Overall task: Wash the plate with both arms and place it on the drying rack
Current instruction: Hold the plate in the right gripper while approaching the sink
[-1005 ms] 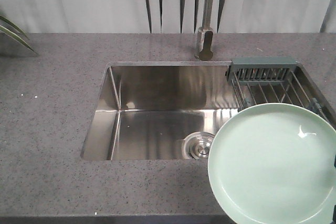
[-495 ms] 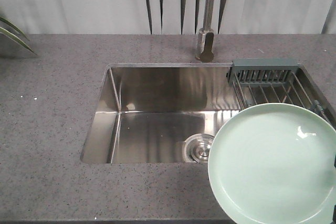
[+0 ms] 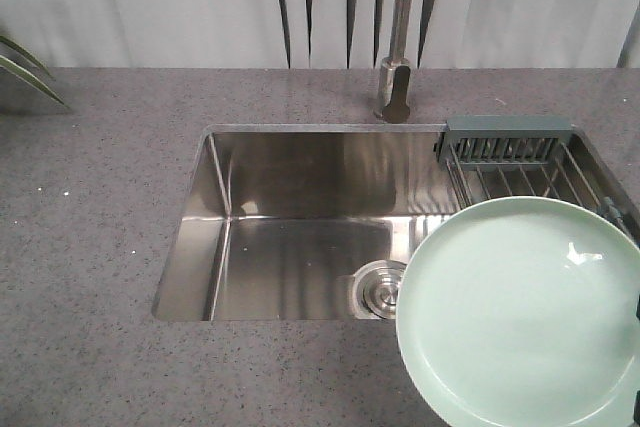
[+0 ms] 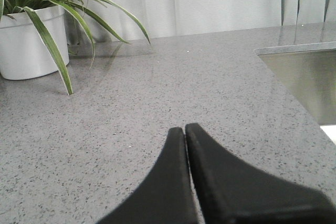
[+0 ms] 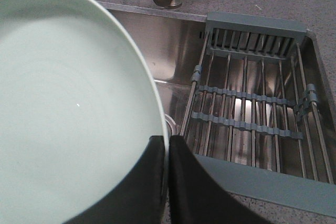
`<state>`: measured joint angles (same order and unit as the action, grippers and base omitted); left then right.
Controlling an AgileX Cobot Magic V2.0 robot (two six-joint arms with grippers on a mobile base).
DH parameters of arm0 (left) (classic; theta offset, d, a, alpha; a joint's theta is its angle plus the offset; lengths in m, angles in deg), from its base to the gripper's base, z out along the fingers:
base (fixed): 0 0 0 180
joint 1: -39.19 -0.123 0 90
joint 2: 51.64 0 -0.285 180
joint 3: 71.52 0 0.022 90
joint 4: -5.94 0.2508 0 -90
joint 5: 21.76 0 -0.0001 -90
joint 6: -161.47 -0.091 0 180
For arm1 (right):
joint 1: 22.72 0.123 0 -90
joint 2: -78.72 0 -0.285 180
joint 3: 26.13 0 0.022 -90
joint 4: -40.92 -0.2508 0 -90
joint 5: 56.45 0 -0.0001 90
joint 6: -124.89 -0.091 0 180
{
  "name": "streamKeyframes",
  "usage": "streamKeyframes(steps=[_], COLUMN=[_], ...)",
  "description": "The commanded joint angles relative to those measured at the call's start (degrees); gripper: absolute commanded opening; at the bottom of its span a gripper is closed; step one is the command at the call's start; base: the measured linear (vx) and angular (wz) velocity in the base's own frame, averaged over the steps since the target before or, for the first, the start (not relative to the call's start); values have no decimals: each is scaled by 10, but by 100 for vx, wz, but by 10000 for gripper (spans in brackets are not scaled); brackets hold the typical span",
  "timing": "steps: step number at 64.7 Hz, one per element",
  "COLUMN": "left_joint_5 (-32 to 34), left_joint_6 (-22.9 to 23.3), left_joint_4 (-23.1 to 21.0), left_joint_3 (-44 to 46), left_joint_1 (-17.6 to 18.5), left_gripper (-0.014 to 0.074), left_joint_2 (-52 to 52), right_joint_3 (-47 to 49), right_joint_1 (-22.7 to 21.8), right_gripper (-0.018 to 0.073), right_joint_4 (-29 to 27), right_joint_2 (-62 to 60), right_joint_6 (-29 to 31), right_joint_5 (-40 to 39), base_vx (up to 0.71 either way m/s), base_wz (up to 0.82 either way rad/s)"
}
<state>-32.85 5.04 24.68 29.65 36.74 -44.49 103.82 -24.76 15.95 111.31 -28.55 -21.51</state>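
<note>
Grey speckled desk [image 3: 100, 197] with a steel sink [image 3: 300, 162] set in.

- **Plate [image 3: 520, 312]:** mint-green, face up, held above the sink's near right corner and partly over the drying rack [image 5: 252, 108]. It is gripped by the rim, probably to leave the face free for washing.
- **Right end effector [image 5: 167, 142]:** clamped on that rim.
- **Left end effector [image 4: 185, 129]:** tips pressed together, empty, low over the desk left of the sink.
- **Potted plant [image 4: 31, 40]:** beyond the left end effector.
- **Faucet [image 3: 393, 87]:** behind the sink.

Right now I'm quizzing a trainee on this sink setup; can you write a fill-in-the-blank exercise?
The right gripper is shut on the ____'s rim.
The left gripper is ____, holding nothing.
The drying rack spans the right end of the stainless ____.
Missing: plate; shut; sink.
</note>
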Motion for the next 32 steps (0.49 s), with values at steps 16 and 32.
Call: streamKeyframes(steps=[16,32], left_joint_5=[39,39], left_joint_6=[0,0], left_joint_4=[2,2], left_joint_3=[16,16], left_joint_1=[0,0], left_gripper=[-6,-6], left_joint_2=[-8,-8], right_joint_3=[16,16], right_joint_1=[-4,-4], right_gripper=[-1,-1], right_joint_4=[-12,-12], right_joint_2=[3,3], right_joint_6=[5,5], right_joint_5=[-39,-39], base_vx=[3,4], base_wz=[0,0])
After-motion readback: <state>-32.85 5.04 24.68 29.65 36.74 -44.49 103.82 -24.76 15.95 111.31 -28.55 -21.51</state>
